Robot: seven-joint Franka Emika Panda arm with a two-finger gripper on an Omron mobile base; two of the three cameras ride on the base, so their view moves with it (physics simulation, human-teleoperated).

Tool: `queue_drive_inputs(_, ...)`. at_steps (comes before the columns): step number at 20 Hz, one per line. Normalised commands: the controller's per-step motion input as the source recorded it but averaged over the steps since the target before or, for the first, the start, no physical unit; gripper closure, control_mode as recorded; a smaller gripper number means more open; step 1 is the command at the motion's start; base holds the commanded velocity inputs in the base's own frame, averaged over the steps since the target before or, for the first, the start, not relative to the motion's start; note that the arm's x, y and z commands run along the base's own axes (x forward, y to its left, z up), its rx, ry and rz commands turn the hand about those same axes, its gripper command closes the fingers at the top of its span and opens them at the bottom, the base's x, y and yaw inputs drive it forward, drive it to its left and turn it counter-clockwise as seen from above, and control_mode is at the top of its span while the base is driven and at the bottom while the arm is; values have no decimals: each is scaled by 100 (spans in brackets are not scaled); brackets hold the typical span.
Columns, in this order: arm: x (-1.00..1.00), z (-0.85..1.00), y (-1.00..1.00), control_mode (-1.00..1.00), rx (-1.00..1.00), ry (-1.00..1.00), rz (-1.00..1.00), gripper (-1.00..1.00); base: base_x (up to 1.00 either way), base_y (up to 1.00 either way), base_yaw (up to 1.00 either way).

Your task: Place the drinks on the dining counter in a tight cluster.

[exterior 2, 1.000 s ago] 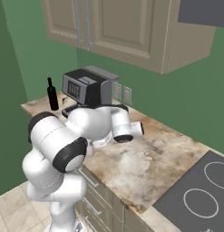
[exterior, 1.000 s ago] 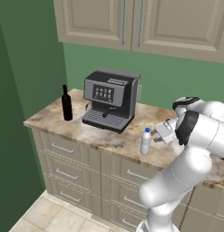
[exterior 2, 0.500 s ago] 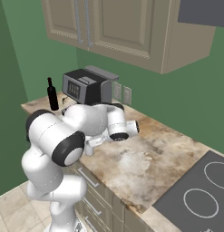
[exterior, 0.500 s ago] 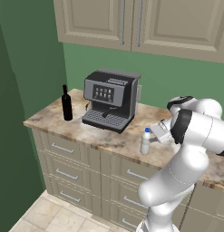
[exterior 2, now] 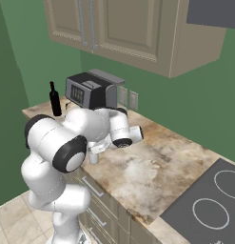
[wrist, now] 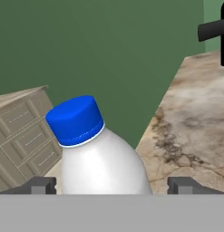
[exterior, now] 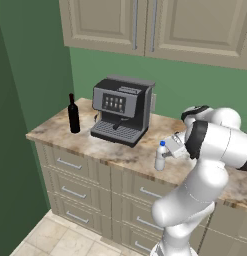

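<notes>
**Pincer lined up on the blue-capped bottle**

Green walls and beige cupboards frame a short marbled table (exterior: 120, 150) with a coffee machine (exterior: 120, 110) on it; this is not the long dining counter, so the drinks here presumably have to be fetched away one by one.

Going by the hand view, the pincer (wrist: 111, 186) stands wide, one dark tip on each side of the small white bottle (exterior: 160, 157), with a gap between each tip and the bottle's shoulder. Nothing is gripped as far as I can see. The white bottle (wrist: 76, 119) sits nearly centred between the tips, which suggests the hand has been aimed sideways at the bottle so that closing would catch its body.

That bottle stands upright close to the table's front edge, a little right of the coffee machine, just where the arm can reach it from the side.

Further out, the tall black wine bottle (exterior: 73, 114) stands upright near the table's left end, well apart from the white one, beyond the coffee machine.
</notes>
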Motion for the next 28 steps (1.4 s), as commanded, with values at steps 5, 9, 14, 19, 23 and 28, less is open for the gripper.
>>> queue_drive_inputs(5,0,0,0,-100,0,0,0,100,0,0,0)
queue_drive_inputs(9,-4,0,0,-100,0,0,0,100,0,0,0)
queue_drive_inputs(14,-55,39,0,-100,0,-7,-4,100,0,0,0)
queue_drive_inputs(19,-57,53,0,-100,0,0,-7,100,0,0,0)
queue_drive_inputs(23,-41,69,0,-100,-2,8,-6,100,0,0,0)
queue_drive_inputs(28,-30,82,1,-100,-7,14,-2,100,0,0,0)
